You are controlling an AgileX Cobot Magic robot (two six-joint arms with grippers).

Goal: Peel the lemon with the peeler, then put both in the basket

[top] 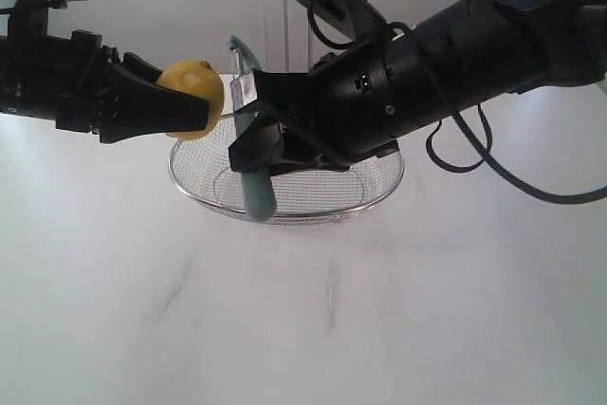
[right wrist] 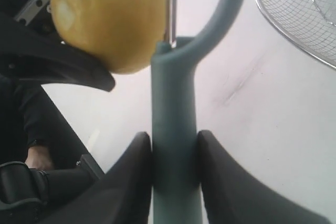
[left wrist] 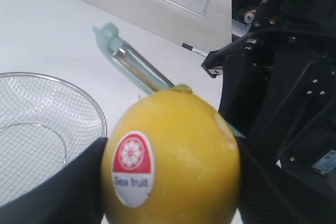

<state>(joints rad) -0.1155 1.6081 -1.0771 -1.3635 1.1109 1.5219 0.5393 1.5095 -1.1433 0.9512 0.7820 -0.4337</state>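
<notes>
Nestling in left pincer (top: 196,101): lemon (top: 190,87)

One small round yellow lemon (top: 193,99) up there, just the one. One peeler (top: 258,194) with a thick pale teal-green handle and a metal blade. One wide oval basket (top: 322,218) of silver wire mesh. Two black robot arms, the left arm (top: 57,82) and the right arm (top: 455,54). And a single red-and-white sticker (left wrist: 133,167) on that fruit.

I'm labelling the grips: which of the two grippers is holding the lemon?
The left gripper: its dark fingers clamp the yellow lemon on both sides. The right gripper is closed on the teal peeler handle instead.
</notes>
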